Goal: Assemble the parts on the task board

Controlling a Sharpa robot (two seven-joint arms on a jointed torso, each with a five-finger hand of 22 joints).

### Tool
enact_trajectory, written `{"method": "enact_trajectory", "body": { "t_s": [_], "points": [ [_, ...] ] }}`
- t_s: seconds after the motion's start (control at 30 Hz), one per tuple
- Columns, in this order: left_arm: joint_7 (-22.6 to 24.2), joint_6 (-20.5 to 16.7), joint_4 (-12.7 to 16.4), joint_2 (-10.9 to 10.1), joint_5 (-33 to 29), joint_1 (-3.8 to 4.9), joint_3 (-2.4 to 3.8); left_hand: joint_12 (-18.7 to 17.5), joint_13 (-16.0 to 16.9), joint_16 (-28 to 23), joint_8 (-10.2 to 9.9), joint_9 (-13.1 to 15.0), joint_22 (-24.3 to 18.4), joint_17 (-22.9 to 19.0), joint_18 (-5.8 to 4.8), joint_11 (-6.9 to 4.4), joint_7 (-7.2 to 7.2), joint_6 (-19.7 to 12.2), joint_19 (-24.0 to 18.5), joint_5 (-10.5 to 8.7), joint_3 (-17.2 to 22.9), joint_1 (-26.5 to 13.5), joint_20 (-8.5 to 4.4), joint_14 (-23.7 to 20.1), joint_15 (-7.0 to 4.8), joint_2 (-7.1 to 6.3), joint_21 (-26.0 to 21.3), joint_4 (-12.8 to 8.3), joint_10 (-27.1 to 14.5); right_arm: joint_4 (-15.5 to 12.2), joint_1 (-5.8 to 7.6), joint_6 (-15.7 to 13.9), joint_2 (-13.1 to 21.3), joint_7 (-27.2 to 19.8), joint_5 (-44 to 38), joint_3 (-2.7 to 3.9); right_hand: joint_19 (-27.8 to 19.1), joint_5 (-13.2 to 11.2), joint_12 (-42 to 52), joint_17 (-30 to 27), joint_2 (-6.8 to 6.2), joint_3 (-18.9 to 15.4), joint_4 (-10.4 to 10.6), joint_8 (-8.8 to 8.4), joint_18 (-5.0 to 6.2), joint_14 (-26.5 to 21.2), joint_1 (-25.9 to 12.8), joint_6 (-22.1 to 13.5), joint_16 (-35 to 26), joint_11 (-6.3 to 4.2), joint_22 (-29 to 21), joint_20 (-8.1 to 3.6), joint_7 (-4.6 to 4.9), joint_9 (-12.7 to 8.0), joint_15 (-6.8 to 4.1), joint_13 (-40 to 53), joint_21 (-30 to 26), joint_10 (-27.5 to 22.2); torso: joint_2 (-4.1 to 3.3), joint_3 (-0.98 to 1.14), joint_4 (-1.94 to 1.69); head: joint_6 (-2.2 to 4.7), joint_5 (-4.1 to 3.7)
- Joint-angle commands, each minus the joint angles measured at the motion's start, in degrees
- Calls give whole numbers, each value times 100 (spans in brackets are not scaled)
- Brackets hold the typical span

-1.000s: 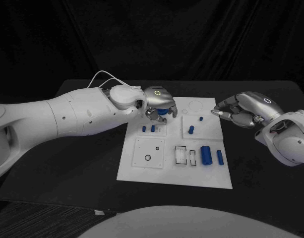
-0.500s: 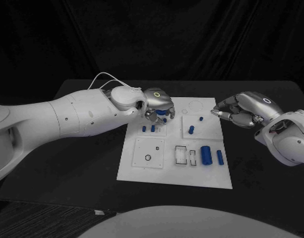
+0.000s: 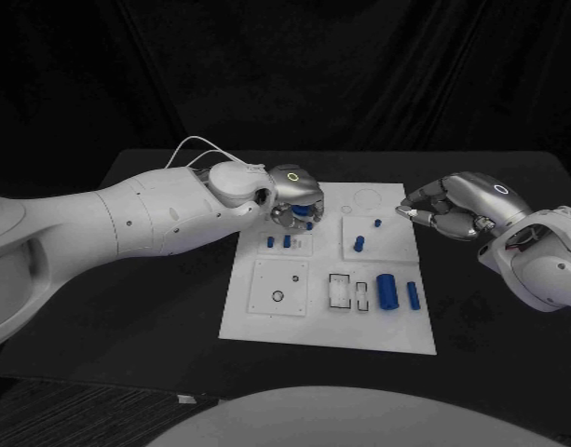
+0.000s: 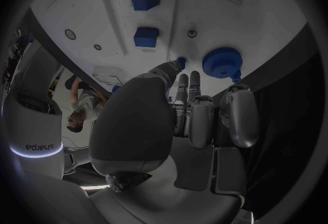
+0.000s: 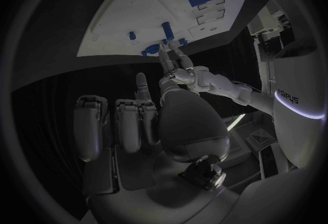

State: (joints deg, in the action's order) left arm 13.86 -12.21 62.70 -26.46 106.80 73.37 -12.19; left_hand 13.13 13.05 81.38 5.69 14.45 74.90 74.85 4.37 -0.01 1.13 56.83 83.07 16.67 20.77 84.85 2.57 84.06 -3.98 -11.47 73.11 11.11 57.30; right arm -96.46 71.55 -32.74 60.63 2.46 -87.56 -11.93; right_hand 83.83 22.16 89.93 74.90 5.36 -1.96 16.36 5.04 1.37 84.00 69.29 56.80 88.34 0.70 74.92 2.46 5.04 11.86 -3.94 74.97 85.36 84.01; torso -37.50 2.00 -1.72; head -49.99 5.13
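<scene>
Your left robot hand point(image 3: 296, 198) has its fingertips at a small blue part beside the blue gear over the task board's point(image 3: 333, 328) far-left corner; your right robot hand point(image 3: 457, 209) hovers beside the board, fingers curled, empty.

The task board point(image 3: 333, 321) looks like smooth matt white plastic, and the parts point(image 3: 387, 291) on it are blue plastic with a soft sheen; the toothed round part point(image 4: 222, 62) has a ribbed rim. The left hand point(image 3: 294, 198) and right hand point(image 3: 453, 209) look like brushed silver metal with darker, matt pads on the fingers point(image 4: 201, 120). Both arm shells point(image 3: 124, 219) are glossy white plastic. The tabletop point(image 3: 124, 317) is matt black, and dark cloth point(image 3: 285, 65) hangs behind it.
</scene>
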Motion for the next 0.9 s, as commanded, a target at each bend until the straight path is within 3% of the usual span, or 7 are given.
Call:
{"method": "enact_trajectory", "body": {
  "t_s": [0.03,0.3,0.9],
  "points": [
    [-1,30,-37,34,12,-20,5,-58,-28,-27,-38,2,1027,-20,-73,-6,-5,28,5,28,77,27,-31,146,-24,-18,-33,-39,34,-9,-11,11,5,7,-10,4,390,39,7,1160,9,24,4,-37,-16,531,-1,23,-11,8,1350,36,15,-7,37,1503,4,599,5,1,1,-1,-2],
    [28,-9,-136,69,12,-55,6,-135,-66,-41,92,87,1033,-37,-77,-34,58,269,17,-16,244,-54,-42,155,-40,-22,-20,-143,282,-13,-11,7,9,11,-10,4,392,41,7,1156,8,24,4,-37,-17,531,0,23,-13,8,1351,36,15,-8,37,1503,9,599,3,2,5,-1,-6],
    [95,-5,-175,134,12,-107,6,-169,-64,-76,128,158,1019,-84,-67,-70,43,281,-3,-151,331,-123,-56,146,-58,-22,-77,-284,572,18,-11,32,-13,25,-10,4,388,36,7,1147,2,24,7,-37,-15,529,2,24,-17,8,1348,36,14,-8,36,1503,-1,599,7,1,0,-1,-4]
  ]
}}
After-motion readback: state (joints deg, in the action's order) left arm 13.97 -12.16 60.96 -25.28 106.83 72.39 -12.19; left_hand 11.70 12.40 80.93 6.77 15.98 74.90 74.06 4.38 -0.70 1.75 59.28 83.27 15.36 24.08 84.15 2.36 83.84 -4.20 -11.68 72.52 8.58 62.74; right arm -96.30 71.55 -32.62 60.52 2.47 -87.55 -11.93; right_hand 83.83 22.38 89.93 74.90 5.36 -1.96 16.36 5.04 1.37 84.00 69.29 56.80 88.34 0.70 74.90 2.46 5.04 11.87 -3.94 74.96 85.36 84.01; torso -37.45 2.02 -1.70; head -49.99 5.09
